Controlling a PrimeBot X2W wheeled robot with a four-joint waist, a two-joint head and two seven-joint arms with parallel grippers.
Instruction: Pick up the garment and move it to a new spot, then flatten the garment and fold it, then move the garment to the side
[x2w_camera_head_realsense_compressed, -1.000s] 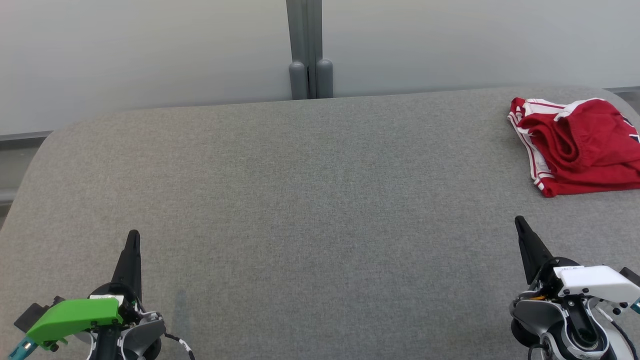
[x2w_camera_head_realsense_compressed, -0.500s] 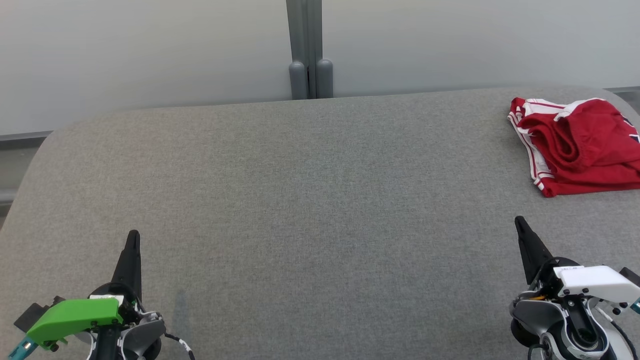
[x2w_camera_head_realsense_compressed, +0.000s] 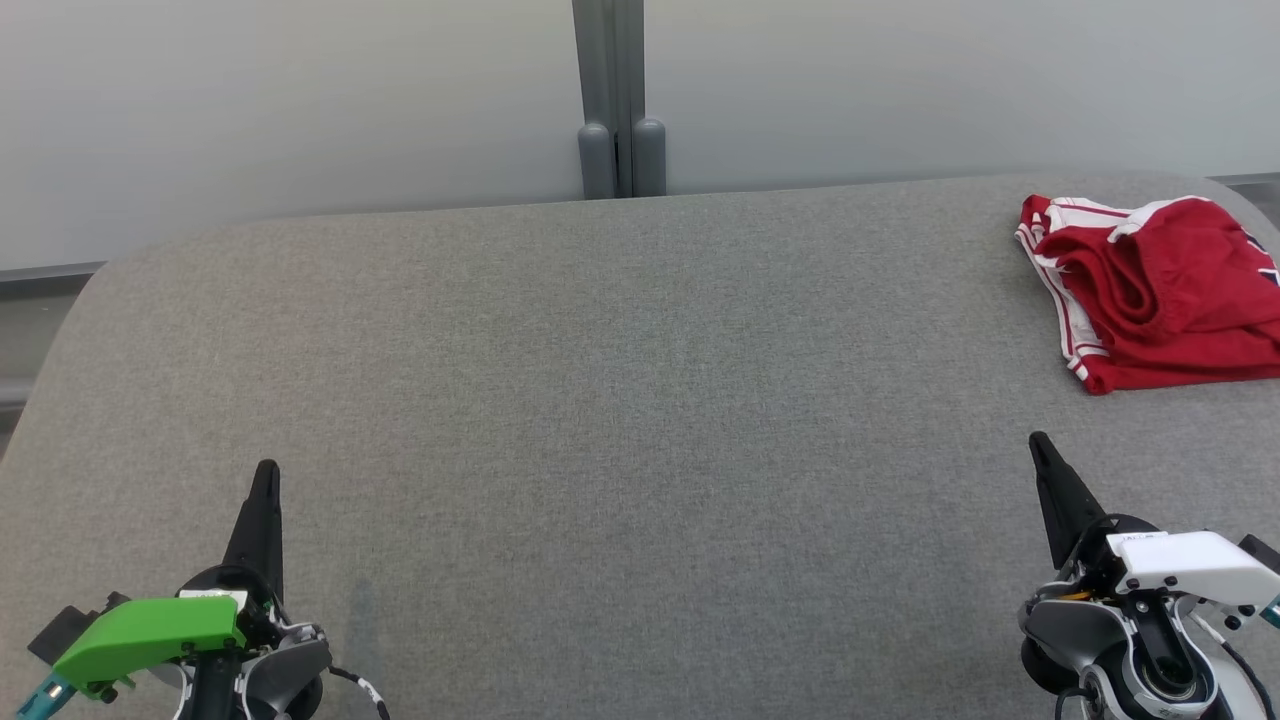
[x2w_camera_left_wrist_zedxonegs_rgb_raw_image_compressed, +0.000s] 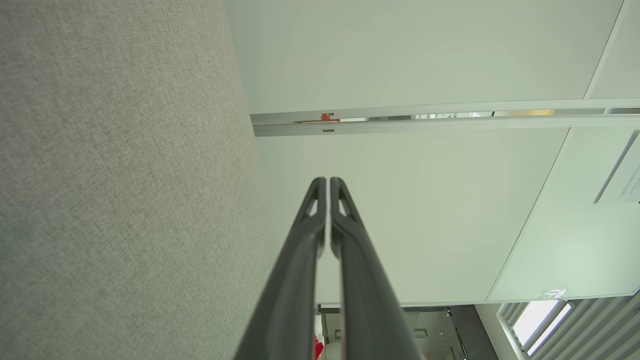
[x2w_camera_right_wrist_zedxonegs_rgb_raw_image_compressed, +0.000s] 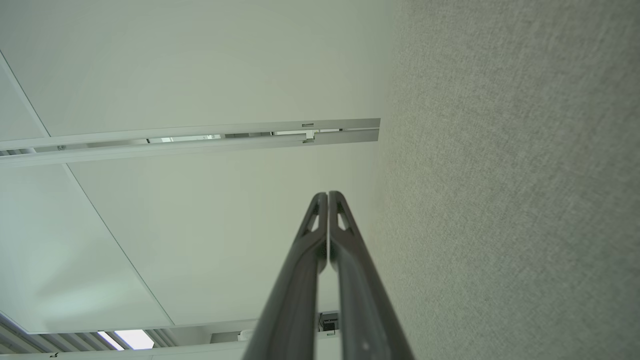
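The garment (x2w_camera_head_realsense_compressed: 1160, 290) is a red piece with white stripes, lying folded at the far right of the grey padded table (x2w_camera_head_realsense_compressed: 620, 400), partly cut off by the frame edge. My right gripper (x2w_camera_head_realsense_compressed: 1040, 445) hovers near the front right, below the garment and apart from it, fingers together and empty. At the front left my left gripper (x2w_camera_head_realsense_compressed: 267, 470) is likewise shut with nothing held. The left wrist view has the left gripper (x2w_camera_left_wrist_zedxonegs_rgb_raw_image_compressed: 327, 181) closed in front of a pale wall. In the right wrist view the right gripper (x2w_camera_right_wrist_zedxonegs_rgb_raw_image_compressed: 327, 195) is closed too.
A pale wall with a grey post (x2w_camera_head_realsense_compressed: 620, 100) rises behind the table's far edge. The table's rounded left corner (x2w_camera_head_realsense_compressed: 90, 290) drops off to a dark floor strip.
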